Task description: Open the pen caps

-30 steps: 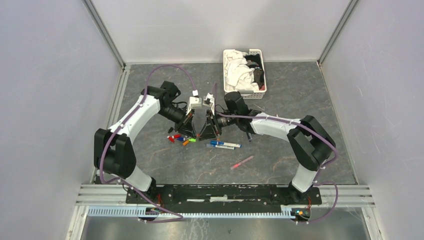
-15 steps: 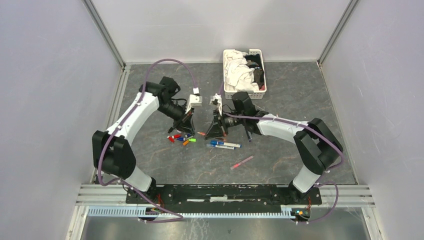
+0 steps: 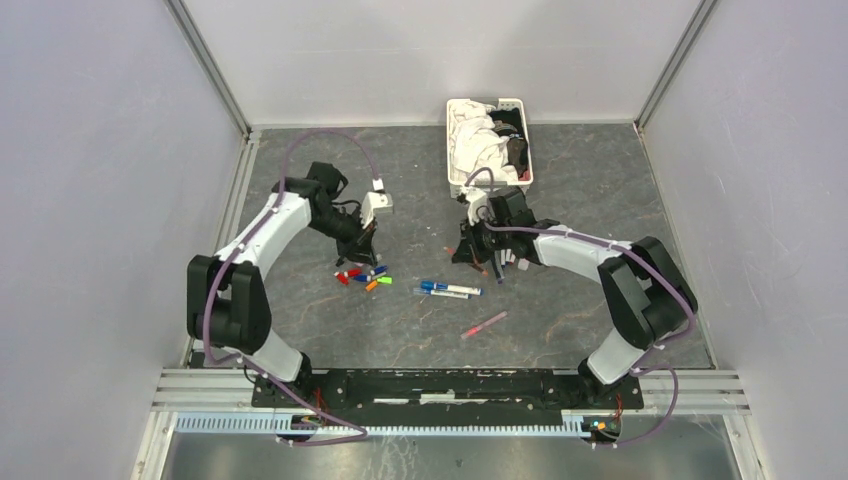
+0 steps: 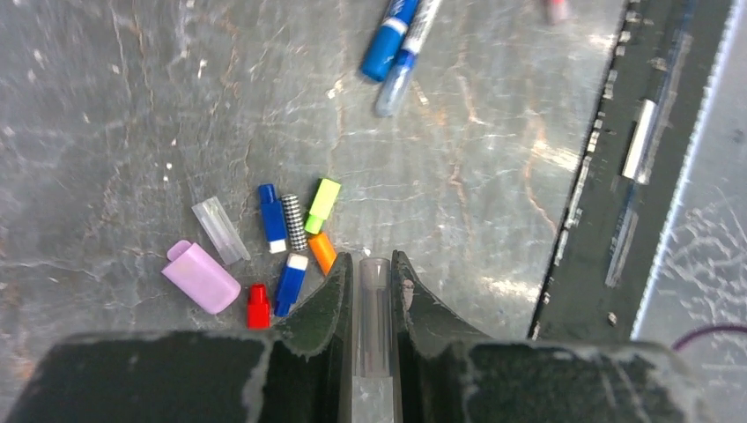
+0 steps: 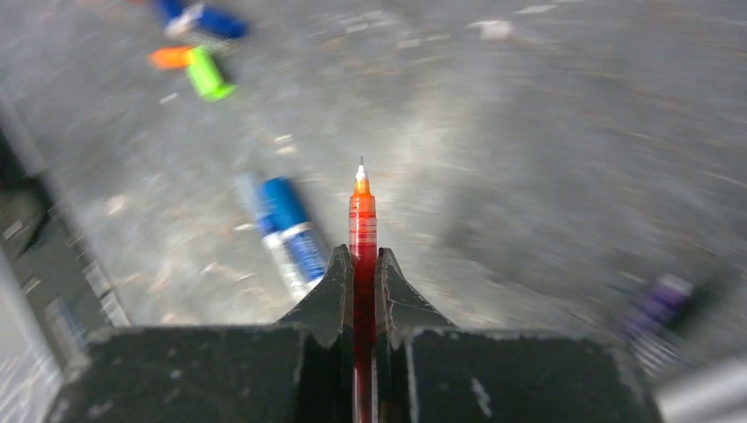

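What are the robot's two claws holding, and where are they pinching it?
Left gripper pinches a clear cap by its sides. Right gripper pinches a red pen on its barrel.

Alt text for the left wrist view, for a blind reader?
The left gripper is shut on a clear cap over the grey table, where loose coloured caps lie clustered. Two blue pens lie farther off.

clear cap (image 4: 373, 308) | lilac cap (image 4: 201, 276) | blk/wht striped cap (image 4: 293, 221) | red pen (image 5: 362, 231), orange tip
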`<move>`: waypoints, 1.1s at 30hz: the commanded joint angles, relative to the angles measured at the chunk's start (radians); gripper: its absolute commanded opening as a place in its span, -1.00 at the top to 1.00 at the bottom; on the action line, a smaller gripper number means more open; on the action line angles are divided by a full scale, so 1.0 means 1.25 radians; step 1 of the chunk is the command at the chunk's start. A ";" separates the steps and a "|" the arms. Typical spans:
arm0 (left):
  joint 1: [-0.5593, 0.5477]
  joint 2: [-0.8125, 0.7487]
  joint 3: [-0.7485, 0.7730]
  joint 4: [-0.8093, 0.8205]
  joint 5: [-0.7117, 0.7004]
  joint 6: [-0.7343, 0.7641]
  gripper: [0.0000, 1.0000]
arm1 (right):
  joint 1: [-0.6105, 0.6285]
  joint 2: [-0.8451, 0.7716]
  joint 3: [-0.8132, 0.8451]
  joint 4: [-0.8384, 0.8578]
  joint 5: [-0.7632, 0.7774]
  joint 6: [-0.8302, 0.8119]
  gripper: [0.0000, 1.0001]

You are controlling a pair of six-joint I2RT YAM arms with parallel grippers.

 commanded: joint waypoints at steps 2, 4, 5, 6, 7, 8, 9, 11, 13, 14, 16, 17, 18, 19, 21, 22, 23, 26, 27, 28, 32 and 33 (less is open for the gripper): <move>-0.012 0.047 -0.099 0.304 -0.087 -0.176 0.94 | -0.026 -0.082 -0.039 0.052 0.396 0.060 0.98; -0.012 0.072 -0.115 0.334 -0.108 -0.179 0.90 | -0.028 -0.082 -0.051 0.067 0.450 0.072 0.97; -0.012 0.091 -0.120 0.344 -0.118 -0.179 0.89 | -0.028 -0.078 -0.053 0.071 0.472 0.077 0.99; -0.012 0.100 -0.122 0.348 -0.127 -0.179 0.88 | -0.027 -0.073 -0.054 0.072 0.484 0.080 0.99; -0.012 0.117 -0.121 0.351 -0.137 -0.180 0.85 | -0.026 -0.071 -0.059 0.078 0.514 0.085 0.99; -0.012 0.125 -0.122 0.355 -0.147 -0.182 0.82 | -0.027 -0.070 -0.064 0.087 0.537 0.088 0.99; -0.012 0.130 -0.123 0.361 -0.154 -0.186 0.79 | -0.027 -0.070 -0.072 0.095 0.552 0.091 0.98; -0.013 0.133 -0.129 0.370 -0.157 -0.187 0.66 | -0.027 -0.068 -0.079 0.110 0.578 0.093 0.94; -0.013 0.132 -0.132 0.375 -0.160 -0.188 0.48 | -0.027 -0.056 -0.076 0.112 0.597 0.091 0.93; -0.013 0.131 -0.133 0.375 -0.161 -0.189 0.40 | -0.027 -0.050 -0.078 0.114 0.605 0.091 0.93; -0.013 0.122 -0.135 0.373 -0.161 -0.189 0.25 | -0.027 -0.040 -0.080 0.121 0.619 0.090 0.88; -0.013 0.116 -0.135 0.367 -0.159 -0.189 0.13 | -0.027 -0.034 -0.080 0.122 0.623 0.089 0.86; -0.013 0.108 -0.132 0.359 -0.153 -0.188 -0.04 | -0.026 -0.029 -0.081 0.123 0.626 0.089 0.83; -0.013 0.101 -0.127 0.346 -0.148 -0.187 -0.17 | -0.027 -0.025 -0.082 0.123 0.630 0.088 0.81; -0.013 0.081 -0.116 0.325 -0.136 -0.187 -0.42 | -0.027 -0.022 -0.090 0.131 0.637 0.089 0.76; -0.013 0.070 -0.109 0.313 -0.132 -0.188 -0.51 | -0.027 -0.020 -0.095 0.133 0.639 0.089 0.73; -0.013 0.057 -0.100 0.302 -0.129 -0.187 -0.55 | -0.027 -0.018 -0.097 0.134 0.643 0.089 0.68; -0.011 0.019 -0.066 0.261 -0.121 -0.193 -0.90 | -0.026 -0.025 -0.110 0.138 0.653 0.093 0.55; -0.011 0.005 -0.052 0.246 -0.115 -0.198 -0.98 | -0.026 -0.028 -0.116 0.140 0.657 0.094 0.52; -0.010 -0.009 -0.036 0.234 -0.112 -0.204 -0.99 | -0.026 -0.032 -0.120 0.143 0.660 0.095 0.49; -0.001 -0.072 0.028 0.190 -0.100 -0.217 -1.00 | -0.027 -0.053 -0.136 0.142 0.663 0.100 0.38; 0.005 -0.086 0.048 0.187 -0.098 -0.225 -1.00 | -0.026 -0.063 -0.139 0.141 0.663 0.100 0.37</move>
